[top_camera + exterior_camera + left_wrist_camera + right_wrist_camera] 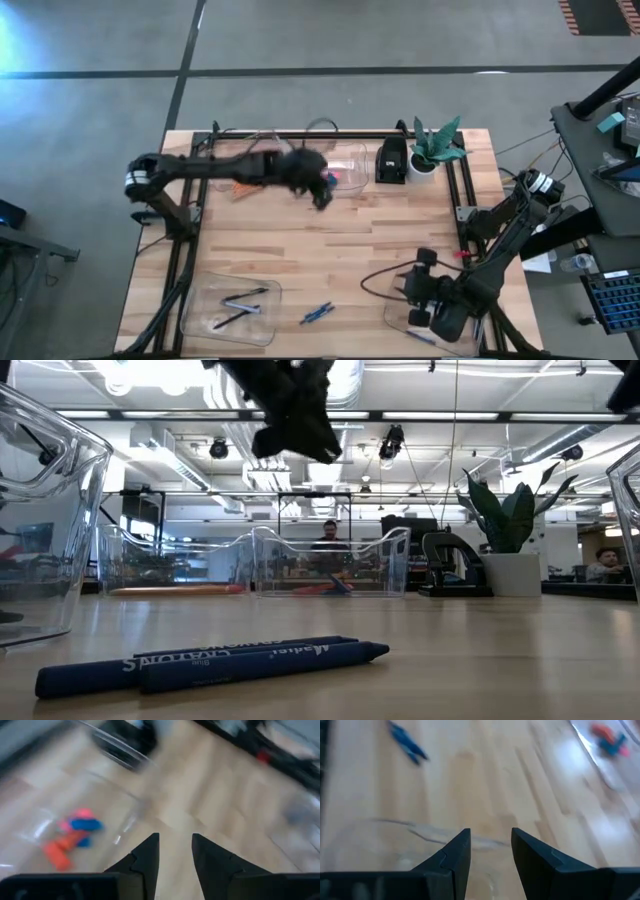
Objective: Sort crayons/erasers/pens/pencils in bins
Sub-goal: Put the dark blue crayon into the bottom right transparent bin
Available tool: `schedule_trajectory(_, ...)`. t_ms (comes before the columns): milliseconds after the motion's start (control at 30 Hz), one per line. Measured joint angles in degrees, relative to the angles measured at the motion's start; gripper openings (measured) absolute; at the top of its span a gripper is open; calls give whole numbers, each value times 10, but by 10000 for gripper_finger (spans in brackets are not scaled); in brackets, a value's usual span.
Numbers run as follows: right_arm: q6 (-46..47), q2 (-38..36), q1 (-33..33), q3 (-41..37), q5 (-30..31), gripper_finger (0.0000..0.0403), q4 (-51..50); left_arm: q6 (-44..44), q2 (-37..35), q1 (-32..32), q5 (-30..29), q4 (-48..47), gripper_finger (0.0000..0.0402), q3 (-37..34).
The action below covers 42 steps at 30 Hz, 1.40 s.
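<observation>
Crayons (210,660) lay loose on the table (330,260), two blue ones between the near bins (232,310); we read only "Crayons" on one wrapper. We saw the left gripper (322,198) raised beside the far eraser bin (345,170), fingers apart and empty. The right gripper (425,308) hung over its near bin, fingers likewise apart.

Two crayons (316,313) lie between the near bins (232,309) (pens (243,300) in the left).

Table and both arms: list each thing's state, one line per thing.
left gripper: open, empty, above the far bin
right gripper: open, empty, over the near right bin
far bin: upright, holds erasers
erasers: lying in the far bin
two blue crayons: lying loose on the table, side by side
near left bin: upright, holds pens
pens: lying in the near left bin
</observation>
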Motion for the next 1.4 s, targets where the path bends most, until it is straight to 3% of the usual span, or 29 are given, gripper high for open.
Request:
schedule_trajectory(233,-213,12,0,0,13,134,230,-23,-9,-164,-4,-4,101,-36)
schedule_trajectory(467,-332,57,-26,-1,12,134,384,-138,-9,-308,-94,-3,101,-78)
schedule_trajectory(700,-343,107,-86,-1,-119,134,419,-253,-9,-413,-170,13,101,-117)
schedule_trajectory(867,-365,134,-121,-2,-166,134,469,-284,-9,-456,-247,16,101,-126)
schedule_trajectory(1133,-376,189,-163,-2,-182,134,564,-284,-9,-476,-373,16,101,-130)
schedule_trajectory(1400,-373,241,-190,-2,-246,134,629,-284,-9,-476,-385,16,101,-149)
